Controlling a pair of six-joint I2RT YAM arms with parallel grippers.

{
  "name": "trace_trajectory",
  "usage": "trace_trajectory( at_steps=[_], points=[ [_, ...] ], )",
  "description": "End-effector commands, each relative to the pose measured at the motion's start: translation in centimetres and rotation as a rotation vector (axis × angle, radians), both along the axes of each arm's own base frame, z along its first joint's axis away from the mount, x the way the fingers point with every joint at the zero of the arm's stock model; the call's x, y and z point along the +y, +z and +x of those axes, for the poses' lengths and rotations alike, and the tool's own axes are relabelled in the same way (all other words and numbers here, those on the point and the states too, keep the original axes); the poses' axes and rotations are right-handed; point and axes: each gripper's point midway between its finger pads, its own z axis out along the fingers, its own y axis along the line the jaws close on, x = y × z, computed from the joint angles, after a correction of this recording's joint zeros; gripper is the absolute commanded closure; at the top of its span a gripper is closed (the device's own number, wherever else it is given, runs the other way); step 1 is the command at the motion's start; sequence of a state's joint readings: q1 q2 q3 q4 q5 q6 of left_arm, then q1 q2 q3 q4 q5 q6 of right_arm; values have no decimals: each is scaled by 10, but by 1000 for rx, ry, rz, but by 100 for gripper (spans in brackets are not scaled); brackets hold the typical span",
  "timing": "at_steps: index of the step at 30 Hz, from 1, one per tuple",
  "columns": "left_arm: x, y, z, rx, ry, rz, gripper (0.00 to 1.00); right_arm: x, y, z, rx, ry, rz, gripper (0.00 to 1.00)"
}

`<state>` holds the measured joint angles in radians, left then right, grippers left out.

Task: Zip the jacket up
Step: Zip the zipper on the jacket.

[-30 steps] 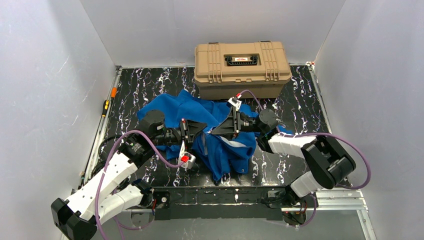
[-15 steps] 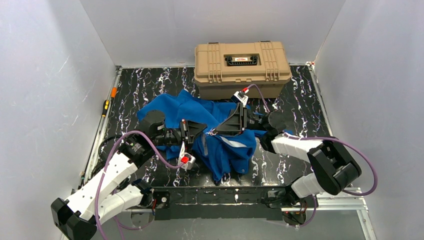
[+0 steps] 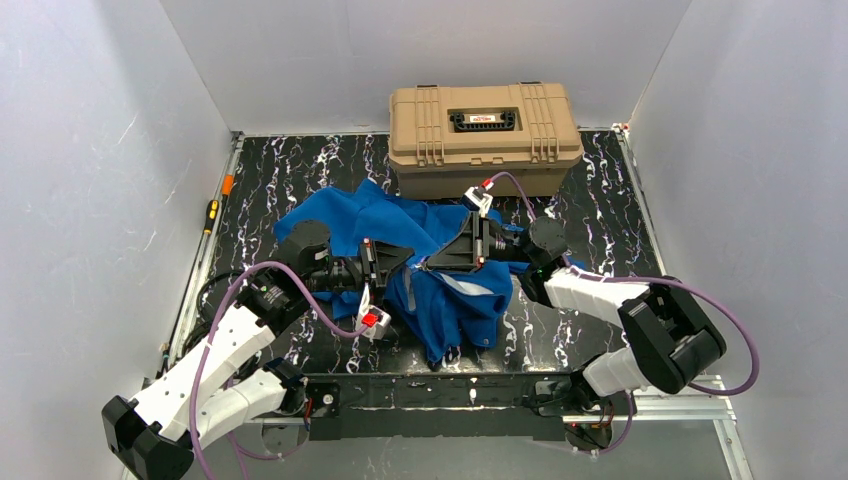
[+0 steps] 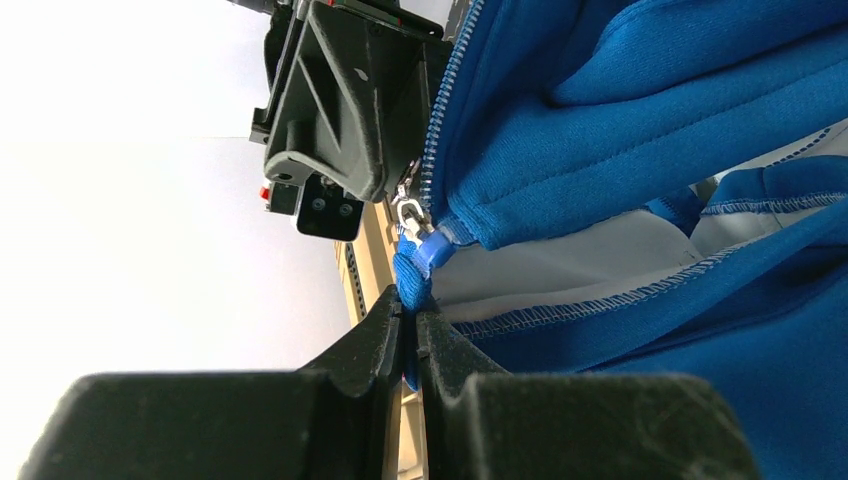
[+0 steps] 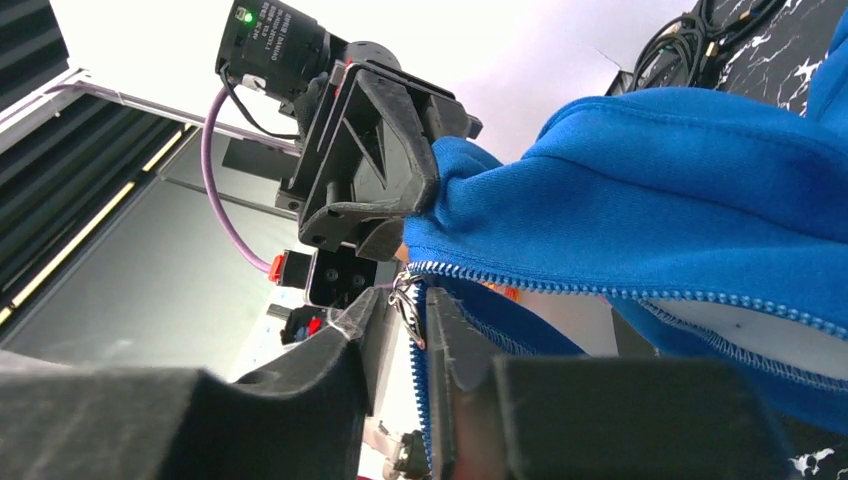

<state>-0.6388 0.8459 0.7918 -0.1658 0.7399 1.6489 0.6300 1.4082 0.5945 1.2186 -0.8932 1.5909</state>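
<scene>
Left pincer: jaws pressed together with no gap between the fingers, clamped on a small blue fabric tab at the bottom end of the jacket's zipper. Right pincer: tip to tip with the left one, jaws a narrow slot apart, with the metal zipper pull hanging in that slot. Whether the pads actually press it cannot be told. Jacket: royal blue with pale lining showing, rumpled in a heap on the marbled black table, lying under and around both pincers. Zipper teeth: light strip running away from the right pincer along the blue edge. Tan case: beyond the right pincer, near the jacket's far edge.
</scene>
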Motion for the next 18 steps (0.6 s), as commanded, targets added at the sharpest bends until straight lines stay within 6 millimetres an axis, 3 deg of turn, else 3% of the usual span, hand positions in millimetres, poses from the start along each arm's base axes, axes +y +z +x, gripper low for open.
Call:
trace_trajectory(
  at_steps=[1, 6, 13, 15, 16, 17, 18],
  points=[
    [-1, 9, -4, -19, -18, -16, 100, -2, 14, -3, -88, -2, 16, 75],
    [-2, 8, -5, -14, -24, -14, 100, -2, 17, -2, -104, -20, 13, 99],
    [-2, 1, -10, 10, -39, -4, 96, -6, 12, 6, -117, -66, -33, 99],
    [-2, -2, -12, 27, -41, -3, 81, -6, 11, 8, -119, -72, -37, 99],
    [-2, -4, -13, 33, -45, -3, 63, -6, 12, 8, -121, -71, -36, 99],
    [-3, -5, -14, 37, -49, -1, 55, -6, 12, 9, -121, -68, -37, 99],
    [-3, -6, -15, 38, -53, -1, 54, -5, 11, 9, -118, -66, -38, 99]
  ],
)
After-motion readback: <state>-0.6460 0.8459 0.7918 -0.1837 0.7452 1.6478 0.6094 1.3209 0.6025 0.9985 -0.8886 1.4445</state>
